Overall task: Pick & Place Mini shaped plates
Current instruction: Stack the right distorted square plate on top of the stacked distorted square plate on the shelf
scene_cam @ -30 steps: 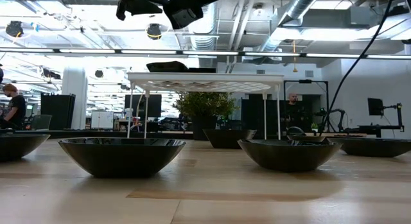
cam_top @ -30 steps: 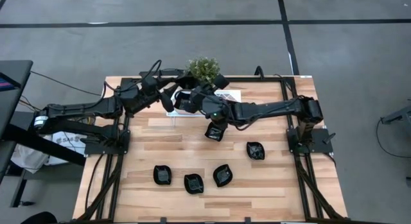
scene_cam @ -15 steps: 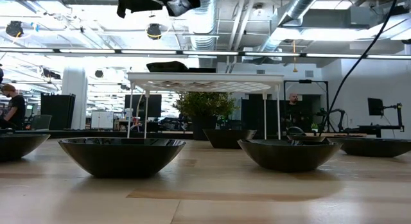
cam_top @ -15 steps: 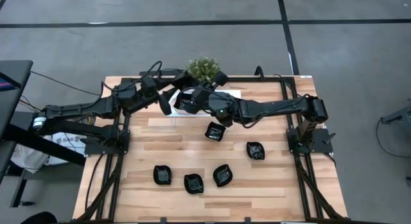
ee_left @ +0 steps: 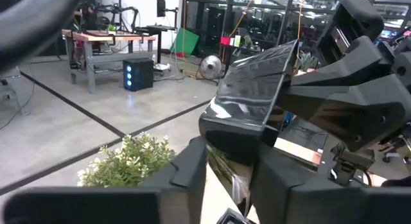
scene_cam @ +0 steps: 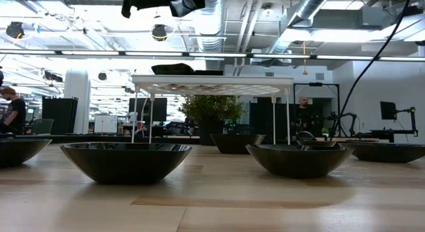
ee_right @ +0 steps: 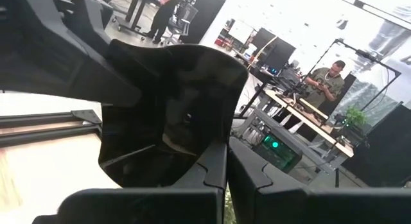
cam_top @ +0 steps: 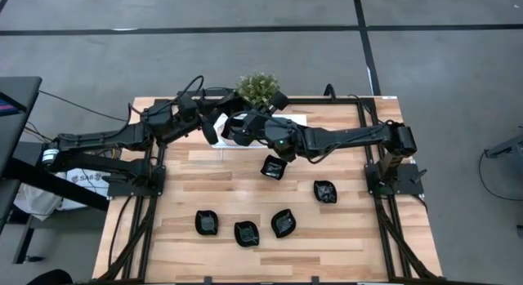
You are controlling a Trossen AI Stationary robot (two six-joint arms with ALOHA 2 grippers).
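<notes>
From above we count five small glossy black dishes (cam_top: 283, 223) lying hollow-up on the pale wooden table (cam_top: 343, 252), all on the near side of the two claws and well apart from them. The left claw (cam_top: 214, 126) and right claw (cam_top: 242, 130) meet tip to tip over the white lattice tray (cam_top: 292, 120), with one green potted plant (cam_top: 259, 87) just beyond them. At table height the same five dishes stand scattered. One more black dish (scene_cam: 182, 69) rests on the raised tray below the claws, which hang at the top edge. Past the left claw's fingers (ee_left: 192, 169) we see a held dish (ee_left: 250, 95) standing on edge. Those fingers are closed narrowly on its lower rim, and the right claw grips it from the far side. In the right wrist view the right claw is clamped on the dish's rim and its hollow faces the camera. It looks roughly square, so we cannot tell its long axis.
</notes>
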